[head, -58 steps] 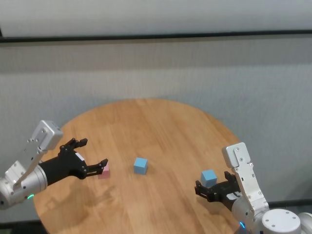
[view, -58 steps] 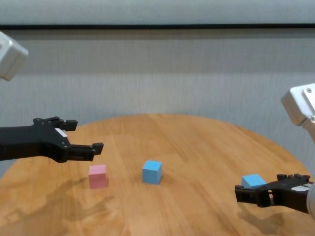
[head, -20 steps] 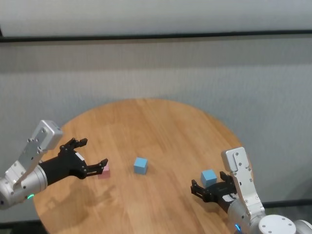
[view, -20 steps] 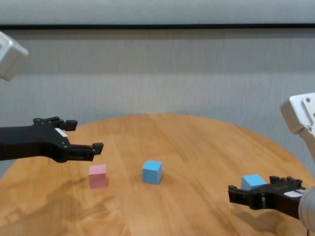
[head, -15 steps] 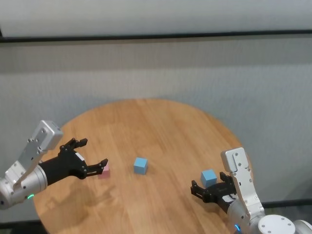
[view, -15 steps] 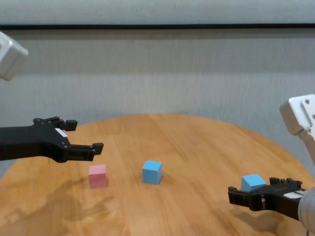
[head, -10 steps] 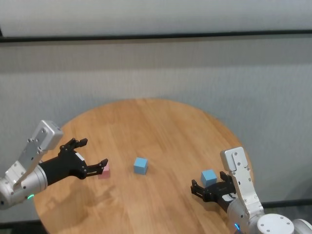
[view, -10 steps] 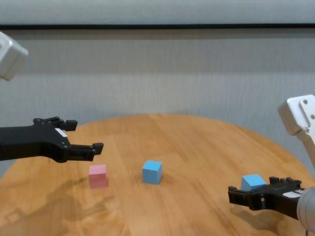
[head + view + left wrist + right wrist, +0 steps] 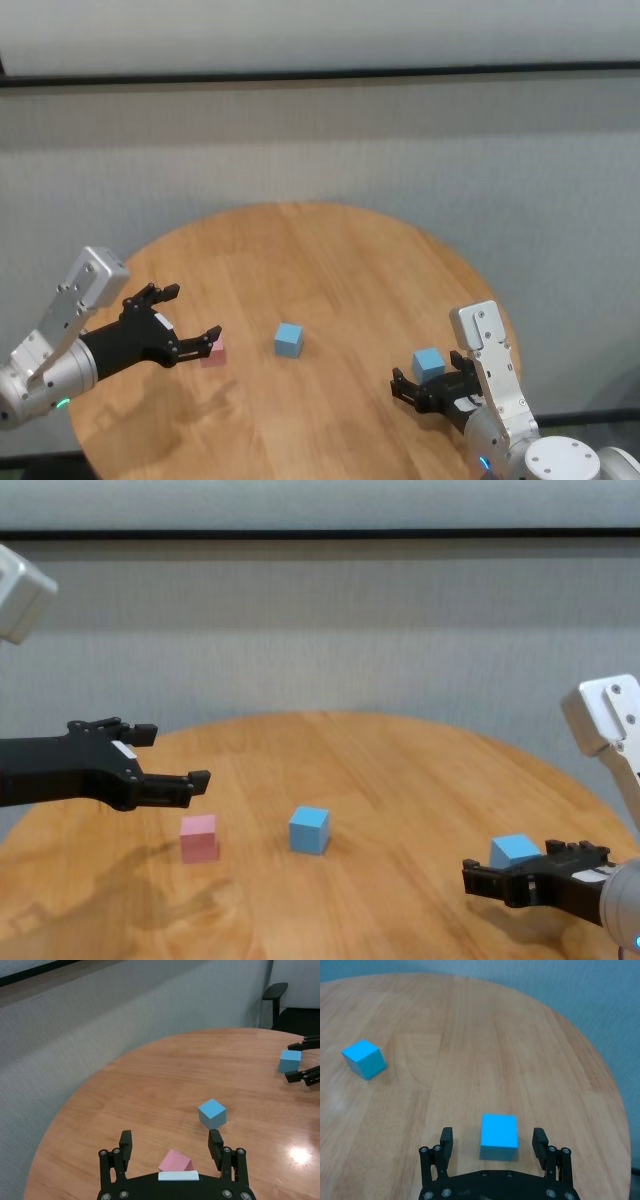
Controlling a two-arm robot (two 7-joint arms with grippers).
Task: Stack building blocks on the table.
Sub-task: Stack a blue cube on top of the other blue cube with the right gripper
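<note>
Three cubes sit apart on the round wooden table (image 9: 330, 250). The pink cube (image 9: 212, 353) lies at the left, just below and between the fingers of my open left gripper (image 9: 190, 312), which hovers above it; the left wrist view shows the cube (image 9: 176, 1161) under the gripper (image 9: 170, 1137). A light blue cube (image 9: 288, 340) stands in the middle, alone. The second light blue cube (image 9: 428, 364) rests on the table at the right. My open right gripper (image 9: 402, 386) is low and straddles it without touching; the right wrist view shows this cube (image 9: 499, 1136) between the fingers.
A grey wall runs behind the table. The table's curved edge lies well behind the right blue cube (image 9: 515, 852). A dark chair (image 9: 277, 992) stands beyond the table in the left wrist view. Bare wood lies between the cubes.
My right gripper has slid a little forward and lower, so the right blue cube sits deeper between its fingers. The left arm and the cubes have not moved.
</note>
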